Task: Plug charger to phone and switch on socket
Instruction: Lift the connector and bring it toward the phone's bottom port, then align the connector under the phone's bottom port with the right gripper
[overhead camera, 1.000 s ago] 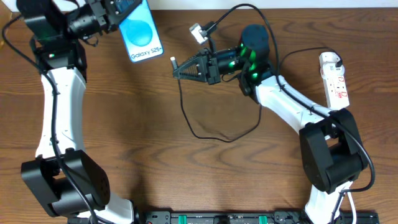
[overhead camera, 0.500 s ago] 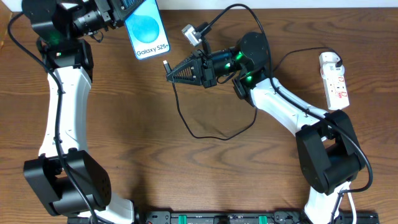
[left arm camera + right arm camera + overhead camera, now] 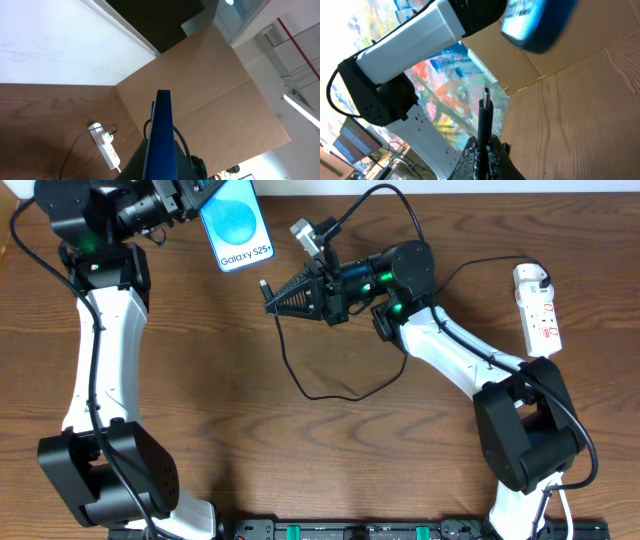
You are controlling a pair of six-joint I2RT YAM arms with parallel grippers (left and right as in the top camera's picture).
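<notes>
The left tool [image 3: 190, 200] is clamped on the far end of the phone [image 3: 236, 224] and holds it up off the counter [image 3: 200, 380] near the back edge, left of centre. The blue screen, with its round shape and dark "Galaxy S25+" text, faces the overhead camera, and the phone's free end points toward the right arm. From the left wrist the phone [image 3: 162, 130] shows edge-on as a thin blue blade rising from between the dark fingers. The right tool [image 3: 272, 298] is closed on the charger [image 3: 330, 394] just behind its small plug [image 3: 264, 284]. The plug juts out past the fingertips and sits near the phone's lower right corner without touching it. In the right wrist view the plug [image 3: 485, 107] stands upright between the fingers [image 3: 470, 159], its metal tip bare, with the phone [image 3: 540, 22] a blurred blue shape above and to the right, a clear gap between them. Behind the plug the black cable drops in a loose loop onto the counter, passes under the right arm and runs to the white adapter [image 3: 530, 277] at the far end of the socket [image 3: 542, 320]. The socket lies flat near the counter's right edge, well apart from both tools.
</notes>
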